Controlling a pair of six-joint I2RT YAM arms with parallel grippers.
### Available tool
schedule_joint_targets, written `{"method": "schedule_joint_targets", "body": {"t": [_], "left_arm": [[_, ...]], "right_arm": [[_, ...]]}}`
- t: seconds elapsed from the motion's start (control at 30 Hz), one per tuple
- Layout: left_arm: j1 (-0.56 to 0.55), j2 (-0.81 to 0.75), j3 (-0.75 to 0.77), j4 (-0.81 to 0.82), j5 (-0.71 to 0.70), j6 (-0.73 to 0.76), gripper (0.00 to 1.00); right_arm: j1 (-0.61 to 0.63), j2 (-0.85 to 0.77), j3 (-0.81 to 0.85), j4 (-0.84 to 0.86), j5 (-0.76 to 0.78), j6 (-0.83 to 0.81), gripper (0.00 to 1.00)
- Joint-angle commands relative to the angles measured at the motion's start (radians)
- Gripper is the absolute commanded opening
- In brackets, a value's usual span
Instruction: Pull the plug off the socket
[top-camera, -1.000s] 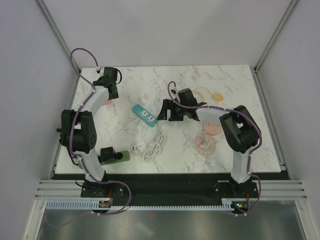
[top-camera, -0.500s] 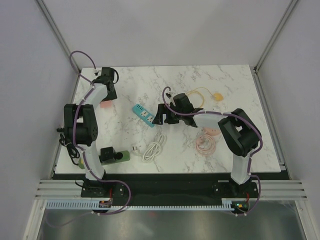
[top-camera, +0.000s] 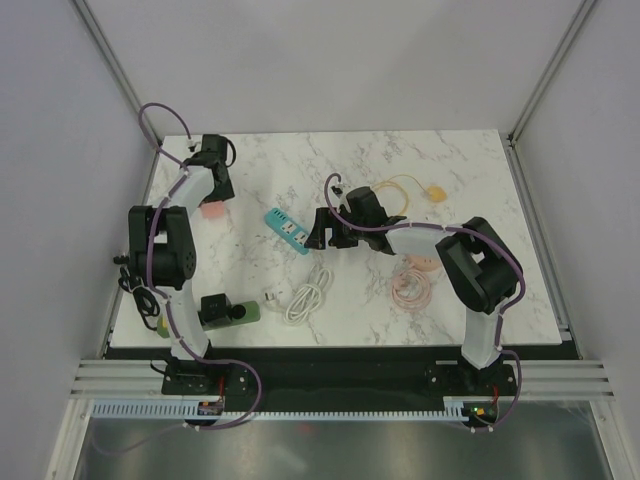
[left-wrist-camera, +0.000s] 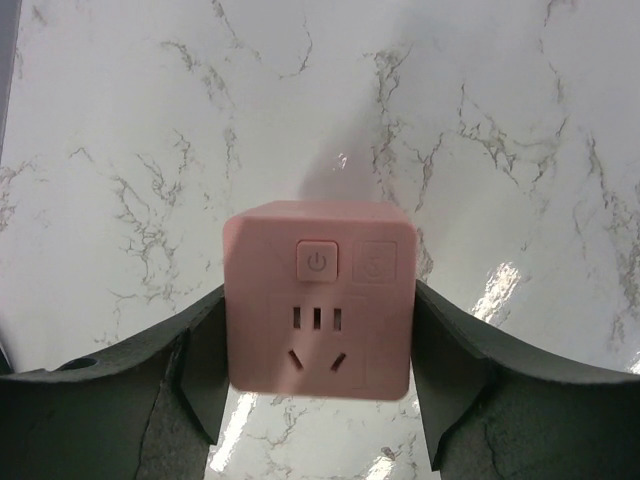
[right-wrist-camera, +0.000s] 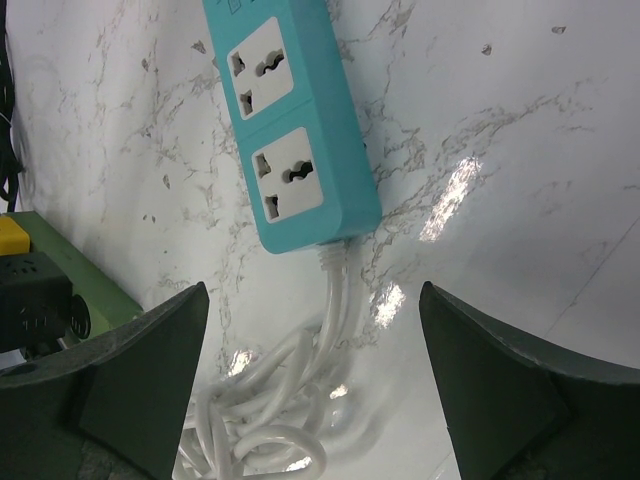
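Observation:
A pink cube socket (left-wrist-camera: 318, 300) with a power button and empty slots sits between my left gripper's (left-wrist-camera: 318, 305) fingers, which touch both its sides; no plug is in it. In the top view the cube (top-camera: 211, 212) shows at the table's back left, under the left gripper (top-camera: 211, 195). A teal power strip (right-wrist-camera: 290, 130) with empty outlets lies on the marble, its white cable (right-wrist-camera: 300, 390) coiled beside it. My right gripper (right-wrist-camera: 312, 300) is open and empty, just above the strip's cable end. In the top view it (top-camera: 322, 228) is right of the strip (top-camera: 288, 230). The cable's white plug (top-camera: 270, 294) lies loose.
A green block with a black part (top-camera: 225, 312) lies at the front left and shows in the right wrist view (right-wrist-camera: 40, 300). An orange cable with its plug (top-camera: 437, 192) and a pink coiled cable (top-camera: 410, 285) lie to the right. The table's left edge is close to the left arm.
My right gripper has moved left, up to the teal strip's cable end. The left arm lowered slightly over the pink cube. The right arm has been still over the last half second.

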Motion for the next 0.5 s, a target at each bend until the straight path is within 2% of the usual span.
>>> {"method": "schedule_joint_targets", "body": {"t": [0.0,0.2,0.3,0.33,0.4,0.43,0.47], "left_arm": [[0.008,0.019,0.043,0.016,-0.002,-0.012,0.73],[0.01,0.024,0.043,0.018,0.001,-0.007,0.75],[0.01,0.009,0.043,0.016,-0.002,-0.012,0.79],[0.01,-0.001,0.043,0.018,-0.002,-0.018,0.85],[0.01,-0.043,0.041,0.016,-0.007,-0.022,0.9],[0.01,-0.06,0.043,0.015,-0.005,-0.03,0.99],[0.01,-0.079,0.041,0.016,-0.004,-0.035,1.0]], "right_arm": [[0.002,0.002,0.013,0.034,0.006,-0.021,0.94],[0.0,0.008,0.02,0.027,0.001,-0.024,0.94],[0.003,0.005,0.02,0.025,0.003,-0.029,0.94],[0.003,0.005,0.02,0.022,0.006,-0.032,0.94],[0.005,0.003,0.022,0.017,0.012,-0.036,0.94],[0.005,0.005,0.025,0.011,0.015,-0.039,0.94],[0.005,0.003,0.026,0.011,0.015,-0.04,0.94]]}}
